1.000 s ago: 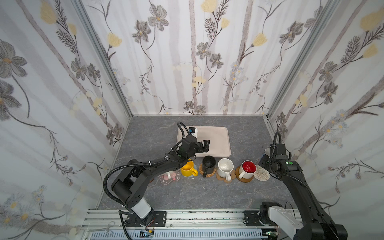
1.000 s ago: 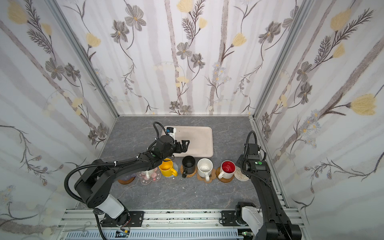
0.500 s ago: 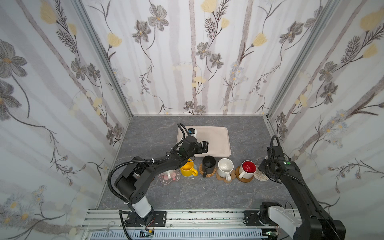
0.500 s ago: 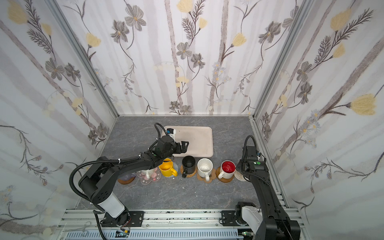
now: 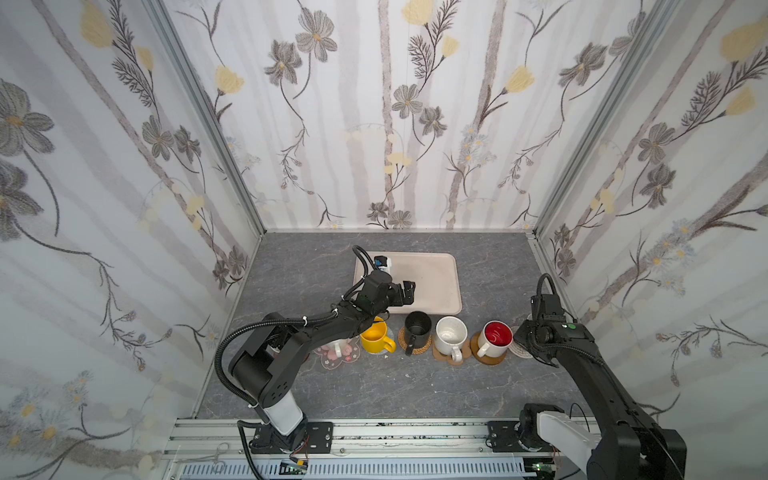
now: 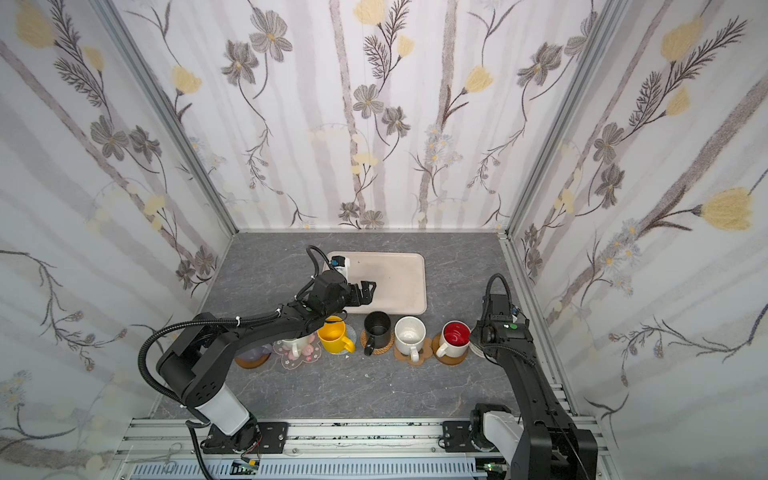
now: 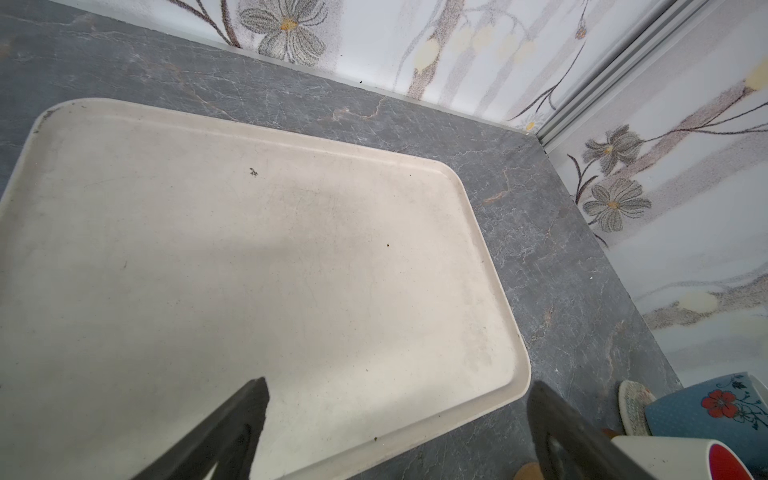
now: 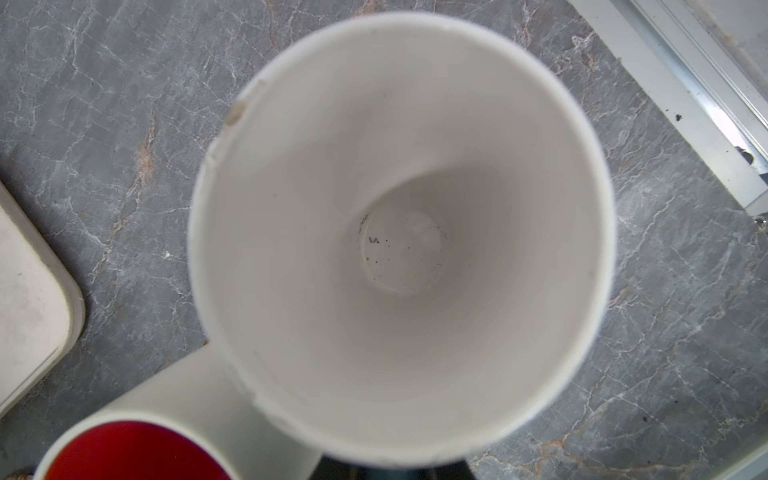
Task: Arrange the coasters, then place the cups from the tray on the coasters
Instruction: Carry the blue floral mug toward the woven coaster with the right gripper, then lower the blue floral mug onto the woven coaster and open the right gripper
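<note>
Tray noted bare beneath spread left hand; blue floral mug, clamped in right hand, judged due seating on woven coaster.

On the surface, cups stand side by side on coasters, in front of the tray.

Floral-papered walls around a grey marbled tabletop, aluminium rail in front.

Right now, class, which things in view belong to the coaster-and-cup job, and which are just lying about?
Job: tray, yellow mug, black mug, white mug, red-lined mug, blue patterned mug, blossom coaster, rattan coaster, woven coaster.
Lying about: metal tool on front rail, flowered walls.
</note>
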Robot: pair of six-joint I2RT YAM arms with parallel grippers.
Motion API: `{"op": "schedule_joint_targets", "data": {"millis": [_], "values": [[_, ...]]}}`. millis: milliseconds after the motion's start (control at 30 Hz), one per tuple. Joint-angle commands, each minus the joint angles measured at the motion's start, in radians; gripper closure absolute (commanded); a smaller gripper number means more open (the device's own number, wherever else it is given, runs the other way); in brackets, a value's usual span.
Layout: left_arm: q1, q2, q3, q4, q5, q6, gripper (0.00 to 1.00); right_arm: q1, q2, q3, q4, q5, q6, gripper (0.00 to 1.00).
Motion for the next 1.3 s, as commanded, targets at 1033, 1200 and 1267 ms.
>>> {"op": "schedule_joint_targets", "data": {"millis": [1033,1200,1267], "values": [[0.000,0.022,0.006,0.007,0.008,-0.004,0.00,0.045,0.035,-0.009,0.050,0.094,0.049,0.96],[0.002,0.021,0.003,0.008,0.008,-0.004,0.00,0.042,0.033,-0.003,0.040,0.128,0.061,0.94],[0.001,0.021,0.005,0.007,0.010,-0.005,0.00,0.041,0.028,0.000,0.033,0.141,0.067,0.92]]}}
